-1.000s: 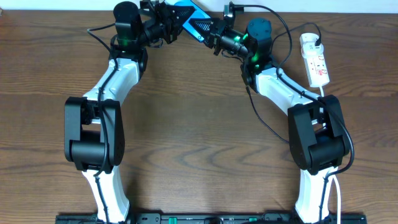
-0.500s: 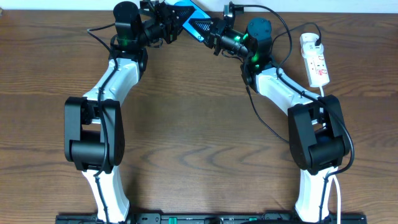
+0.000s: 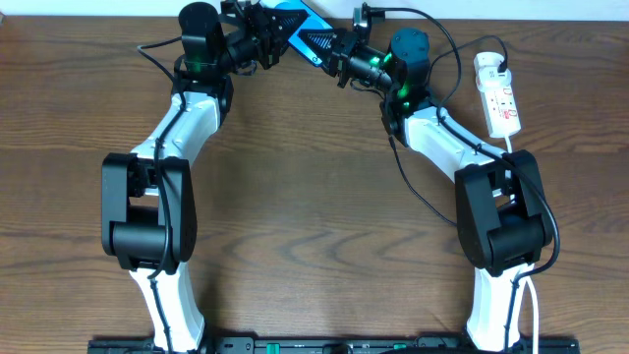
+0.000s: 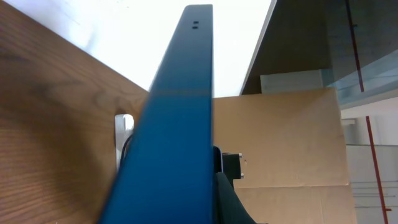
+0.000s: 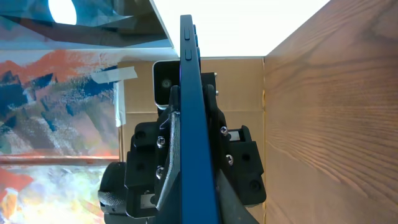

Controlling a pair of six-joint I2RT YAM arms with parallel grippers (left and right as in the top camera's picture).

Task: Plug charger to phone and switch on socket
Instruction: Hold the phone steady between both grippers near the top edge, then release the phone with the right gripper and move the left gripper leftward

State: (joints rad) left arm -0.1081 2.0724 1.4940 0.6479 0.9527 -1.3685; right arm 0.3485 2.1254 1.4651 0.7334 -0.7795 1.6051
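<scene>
Left gripper (image 3: 267, 41) clenched on one long side of the small rectangular smartphone with the bright blue-cyan screen (image 3: 303, 34). The left wrist view looks straight along the phone's thin blue edge (image 4: 180, 143), which runs up the middle of the view. Right gripper (image 3: 339, 59) likewise closed, apparently on the phone's near-right end, since the dark frame (image 5: 194, 137) rises between its fingers in the right wrist view. The phone is held off the brown wooden table (image 3: 314, 197) at the table's far edge, between the two wrists. Its long axis runs diagonally from far-left to near-right, so one short end faces the right gripper. The long thin black charger cable (image 3: 447, 31) arcs from behind the right wrist toward the robot's right. Its small connector tip cannot be made out in any view. The narrow white power strip with red switch markings (image 3: 499, 98) lies well apart on the right side, long axis running away from the robot, with something black seated at its far end. Judgement: the coming move depends on the right arm, which is nearer both the cable and the strip. The left arm is placed to steady the phone with its port end turned rightward.
</scene>
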